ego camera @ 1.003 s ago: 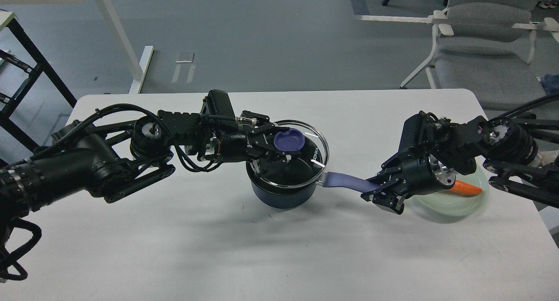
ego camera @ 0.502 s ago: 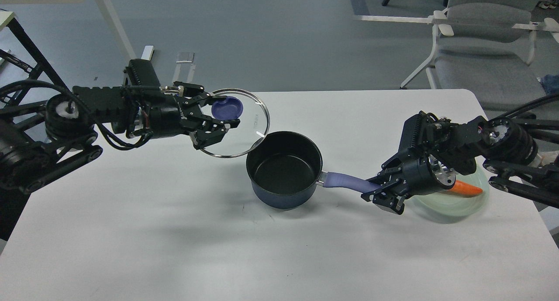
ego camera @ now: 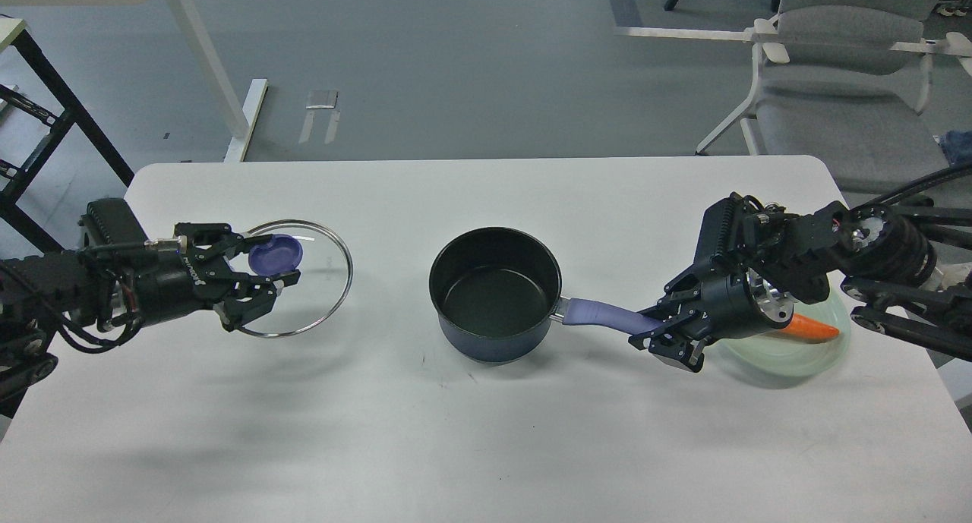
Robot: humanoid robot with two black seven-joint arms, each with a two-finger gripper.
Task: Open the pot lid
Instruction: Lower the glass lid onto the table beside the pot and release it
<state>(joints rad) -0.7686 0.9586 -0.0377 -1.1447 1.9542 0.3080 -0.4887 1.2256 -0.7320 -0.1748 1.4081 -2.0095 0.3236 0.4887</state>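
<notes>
A dark blue pot [ego camera: 493,291] stands open at the middle of the white table, its inside black and empty. Its purple handle [ego camera: 604,315] points right. My right gripper [ego camera: 659,333] is shut on the end of that handle. The glass lid [ego camera: 323,269] with a purple knob [ego camera: 274,254] is off the pot, over the table's left side. My left gripper [ego camera: 262,269] is shut on the knob and holds the lid tilted a little above the table.
A pale green bowl [ego camera: 790,352] with an orange carrot [ego camera: 812,328] sits at the right edge, behind my right gripper. A grey chair [ego camera: 835,90] stands beyond the table's far right corner. A white desk leg [ego camera: 205,60] stands at the far left.
My left gripper lifted the lid off the pot, carried it left, and now holds it lower over the table's left side. The right gripper and the pot have not moved.
</notes>
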